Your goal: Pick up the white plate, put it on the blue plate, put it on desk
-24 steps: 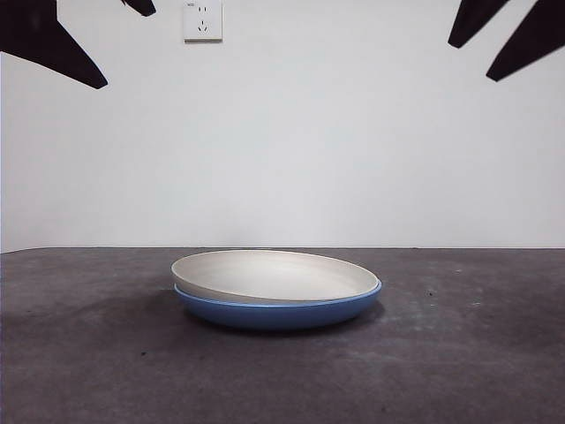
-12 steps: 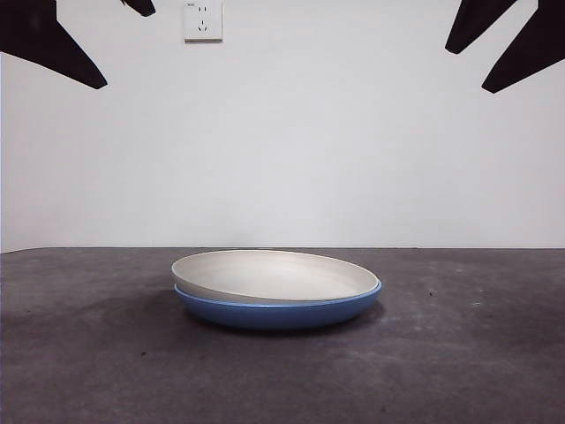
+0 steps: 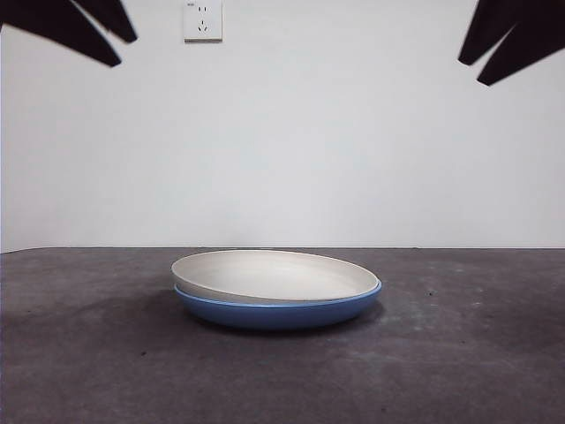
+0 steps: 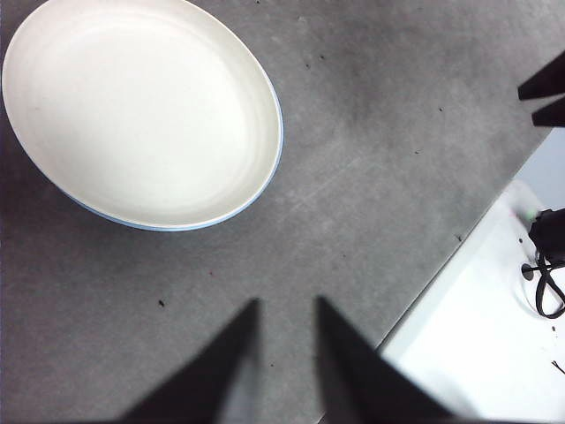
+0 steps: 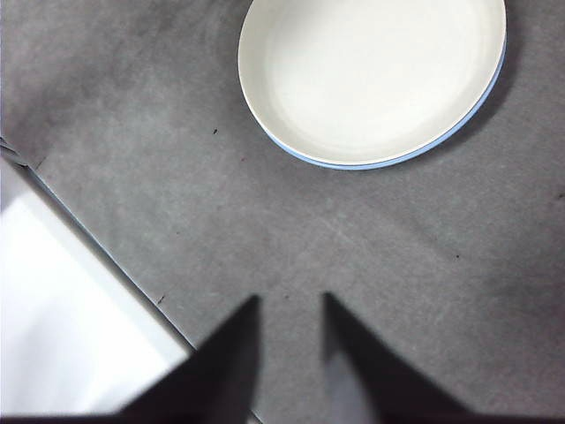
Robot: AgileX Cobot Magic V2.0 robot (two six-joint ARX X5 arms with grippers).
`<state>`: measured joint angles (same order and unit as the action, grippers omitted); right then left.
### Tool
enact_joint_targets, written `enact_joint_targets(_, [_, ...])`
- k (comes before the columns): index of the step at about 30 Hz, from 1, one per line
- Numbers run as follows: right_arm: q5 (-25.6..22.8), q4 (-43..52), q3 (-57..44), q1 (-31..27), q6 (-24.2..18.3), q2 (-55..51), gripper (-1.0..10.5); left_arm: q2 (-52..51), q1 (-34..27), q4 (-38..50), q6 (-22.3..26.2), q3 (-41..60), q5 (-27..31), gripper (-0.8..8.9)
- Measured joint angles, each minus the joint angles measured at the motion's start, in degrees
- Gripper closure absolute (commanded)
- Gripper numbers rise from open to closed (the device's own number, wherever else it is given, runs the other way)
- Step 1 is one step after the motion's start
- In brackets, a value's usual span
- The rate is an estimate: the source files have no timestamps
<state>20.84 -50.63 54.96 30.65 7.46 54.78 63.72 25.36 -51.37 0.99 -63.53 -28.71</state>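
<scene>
White plate (image 3: 274,274) nested in blue plate (image 3: 279,312), stack on desk (image 3: 459,353) — task looks done.
Stack sits mid-desk, well off every edge. My left gripper (image 4: 284,320) and right gripper (image 5: 291,314) hang high, well apart from it, jaws slightly parted, holding nothing. I judge nothing left but parking the arms.

The white plate (image 3: 274,276) sits nested in the blue plate (image 3: 278,311) on the desk (image 3: 459,353).
</scene>
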Motion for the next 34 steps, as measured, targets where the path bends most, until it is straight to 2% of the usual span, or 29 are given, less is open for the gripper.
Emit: enact_joint_targets(34, [0.0, 1.27, -0.02, 0.0, -0.2, 0.0, 9.3, -2.14, -0.59, 1.05, 0.44, 0.11, 0.0, 8.04])
